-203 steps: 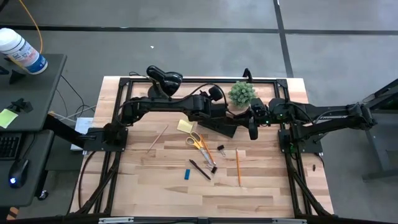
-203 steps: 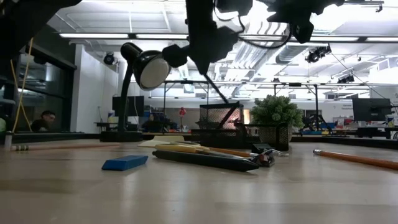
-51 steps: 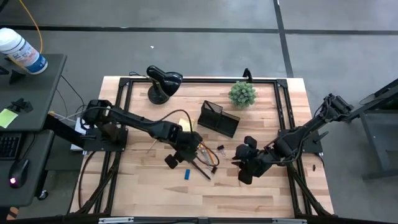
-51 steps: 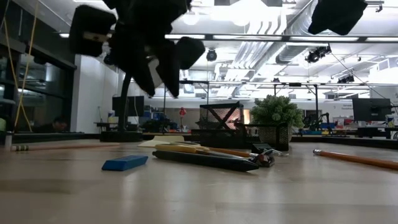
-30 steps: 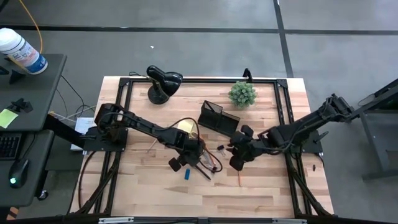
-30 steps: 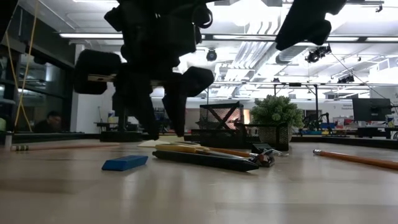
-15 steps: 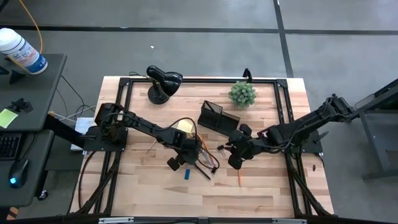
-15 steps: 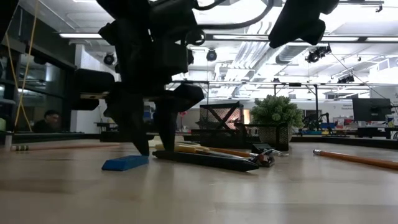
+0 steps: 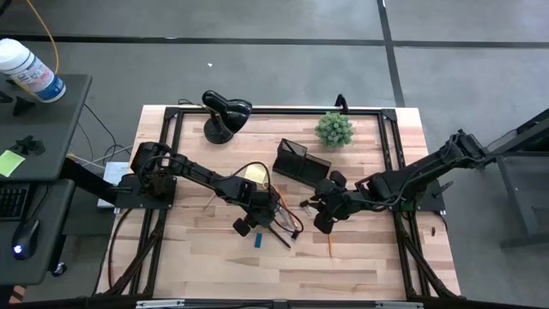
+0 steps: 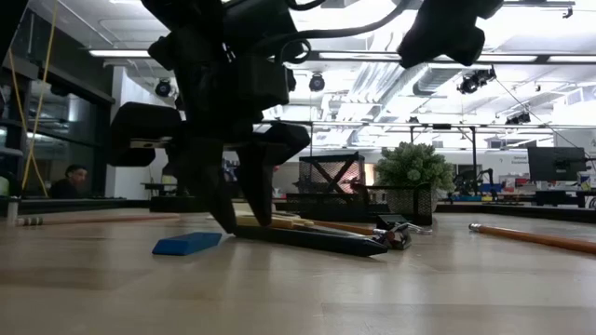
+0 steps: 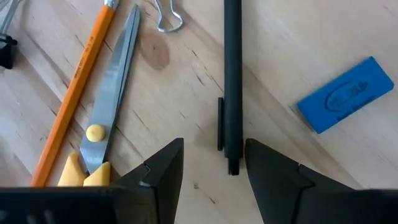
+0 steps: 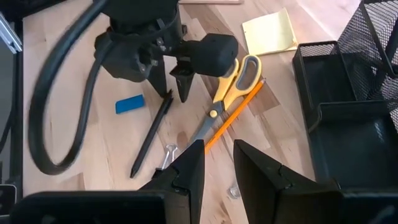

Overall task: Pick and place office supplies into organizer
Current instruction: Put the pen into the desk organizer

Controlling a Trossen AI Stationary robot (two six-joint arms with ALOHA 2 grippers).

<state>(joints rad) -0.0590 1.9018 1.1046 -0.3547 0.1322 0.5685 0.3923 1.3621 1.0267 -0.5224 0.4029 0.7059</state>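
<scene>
Left gripper (image 11: 211, 163) hangs low over the table with its two fingers parted and nothing between them; the clip end of the black pen (image 11: 232, 81) lies on the wood in the gap just ahead of the fingertips, not clasped. Just beside the pen lies a small blue block (image 11: 346, 94), apart from it. On the pen's other side rest the scissors (image 11: 112, 106), blades shut, with an orange pencil (image 11: 78, 81) lying along them and a bent wire clip (image 11: 168, 18) near the blade tips. From table height the same gripper (image 10: 240, 209) shows its fingertips down at the pen (image 10: 312, 239), the blue block (image 10: 187, 244) close by.

Right gripper (image 12: 216, 165) is held above the table with fingers slightly apart and empty, looking over the scissors (image 12: 227, 93) toward the left arm. Near it sit the yellow sticky-note pad (image 12: 268, 32) and the black mesh organizer (image 12: 348, 106). From above, the organizer (image 9: 302, 163) stands behind both grippers, between the black desk lamp (image 9: 225, 113) and the green plant (image 9: 334, 130). A wooden pencil (image 9: 216, 189) lies apart toward the left arm's base, and another orange pencil (image 9: 330, 246) pokes out beyond the right gripper (image 9: 323, 221).
</scene>
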